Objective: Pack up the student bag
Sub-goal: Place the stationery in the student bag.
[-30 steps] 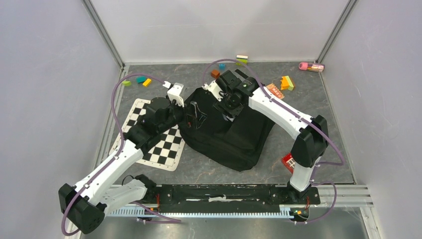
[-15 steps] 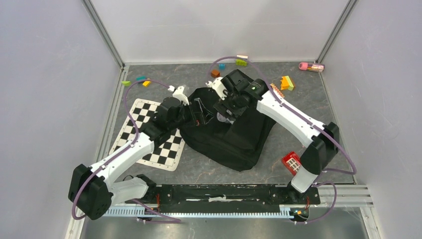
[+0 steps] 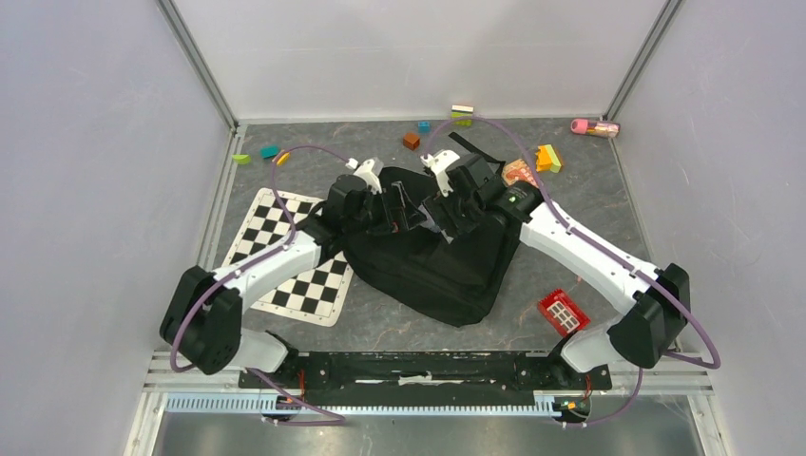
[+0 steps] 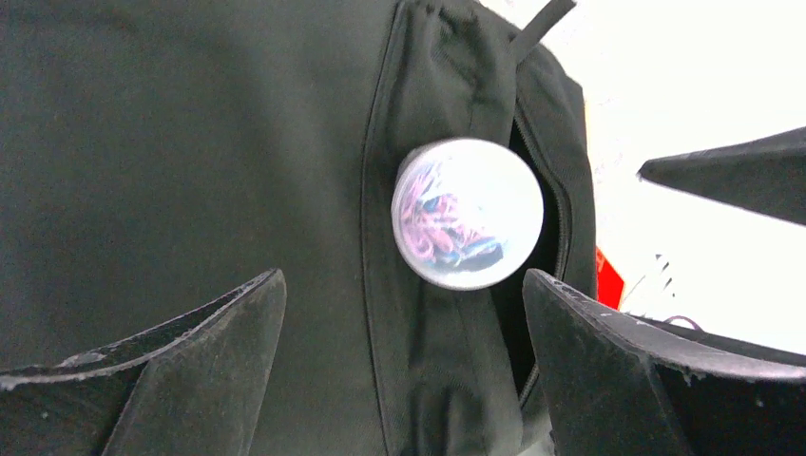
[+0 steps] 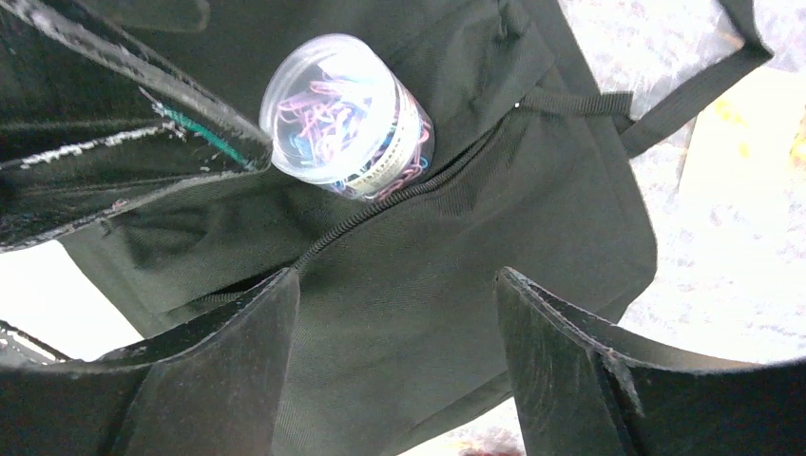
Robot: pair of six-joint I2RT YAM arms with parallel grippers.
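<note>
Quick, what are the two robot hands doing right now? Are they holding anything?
Left gripper: open, holding nothing; the clear jar lies on the student bag ahead of it.
Right gripper: open, holding nothing.

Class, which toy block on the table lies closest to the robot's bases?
The red block, alone at the near right; all the others lie far back, beyond the bag.

The top external camera looks steeply down from above and behind the arm bases, at the bottom of the frame. It covers the whole table (image 3: 618,209) from far off, with the student bag (image 3: 447,266) at centre. Each wrist camera looks at close range past the left gripper (image 4: 401,275) or right gripper (image 5: 394,274) onto the bag. Both wrist views share the clear jar (image 4: 468,214) (image 5: 347,114) at the zipper.
</note>
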